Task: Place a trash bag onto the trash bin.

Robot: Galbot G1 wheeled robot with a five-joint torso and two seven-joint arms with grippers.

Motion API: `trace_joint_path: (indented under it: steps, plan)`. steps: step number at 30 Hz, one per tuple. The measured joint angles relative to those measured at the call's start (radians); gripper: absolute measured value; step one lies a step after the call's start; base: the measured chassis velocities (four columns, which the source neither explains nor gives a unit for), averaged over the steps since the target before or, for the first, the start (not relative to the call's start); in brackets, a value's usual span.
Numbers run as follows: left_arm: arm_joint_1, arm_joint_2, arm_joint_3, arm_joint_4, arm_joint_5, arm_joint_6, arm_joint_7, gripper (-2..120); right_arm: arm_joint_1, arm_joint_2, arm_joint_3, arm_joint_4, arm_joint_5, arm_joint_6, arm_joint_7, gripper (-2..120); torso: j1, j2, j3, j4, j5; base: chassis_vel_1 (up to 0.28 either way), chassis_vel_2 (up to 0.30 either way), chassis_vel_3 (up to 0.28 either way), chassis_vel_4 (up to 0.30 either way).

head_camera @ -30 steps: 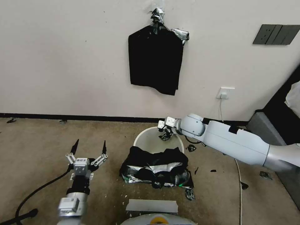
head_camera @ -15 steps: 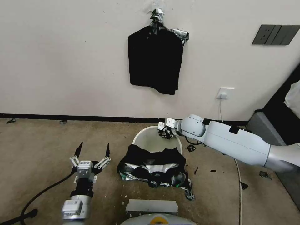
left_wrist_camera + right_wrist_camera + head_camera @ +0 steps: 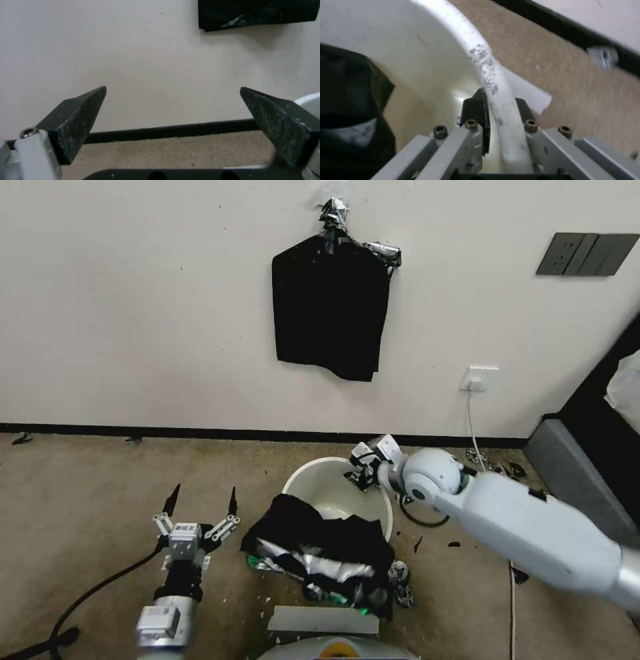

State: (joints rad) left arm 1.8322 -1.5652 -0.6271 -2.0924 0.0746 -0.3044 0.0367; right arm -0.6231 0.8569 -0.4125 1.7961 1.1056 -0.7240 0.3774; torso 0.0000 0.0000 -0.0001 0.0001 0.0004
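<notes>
Here right pincer [image 3: 500,110] clamps trash bin [image 3: 493,75] rim — tight.

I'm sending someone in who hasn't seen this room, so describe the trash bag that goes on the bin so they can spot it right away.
Under the flat black bundle taped to the wall stands the cream-white trash bin, its far rim pinched by the right gripper. The trash bag is draped over its near rim and spills onto the carpet. Unlike the smooth bundle and small scraps, it is wide, crinkled, with silvery glints.
</notes>
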Motion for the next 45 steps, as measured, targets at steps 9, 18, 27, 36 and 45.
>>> trace_joint_path:
  steps: [9,18,27,36,45]
  plan:
    - [0.000,-0.007,0.019,0.018,0.012,0.001,-0.002,100,-0.198,0.068,0.151,0.075,0.080,0.069,0.248,5,0.000,0.000,0.000,-0.0002,-0.0003,0.000,0.000,0.000,0.000]
    - [0.003,-0.015,0.021,0.024,0.020,0.002,-0.004,100,-0.316,0.180,0.274,0.154,0.111,0.148,0.521,2,0.000,0.000,0.000,0.0001,0.0000,0.000,0.000,0.000,0.000]
    - [0.002,-0.017,0.009,0.021,0.016,0.002,-0.008,100,-0.462,0.214,0.326,0.259,0.074,0.150,0.592,2,0.000,0.000,0.000,-0.0002,-0.0003,0.000,0.000,0.000,0.000]
    - [0.005,-0.018,0.004,0.017,0.014,0.001,-0.010,100,-0.584,0.255,0.347,0.285,0.006,0.148,0.602,2,0.000,0.000,0.000,-0.0002,-0.0004,0.000,0.000,0.000,0.000]
    - [0.010,-0.025,0.010,0.014,0.016,-0.002,-0.010,100,-0.617,0.283,0.363,0.269,-0.046,0.149,0.575,2,0.000,0.000,0.000,-0.0002,-0.0006,0.000,0.000,0.000,0.000]
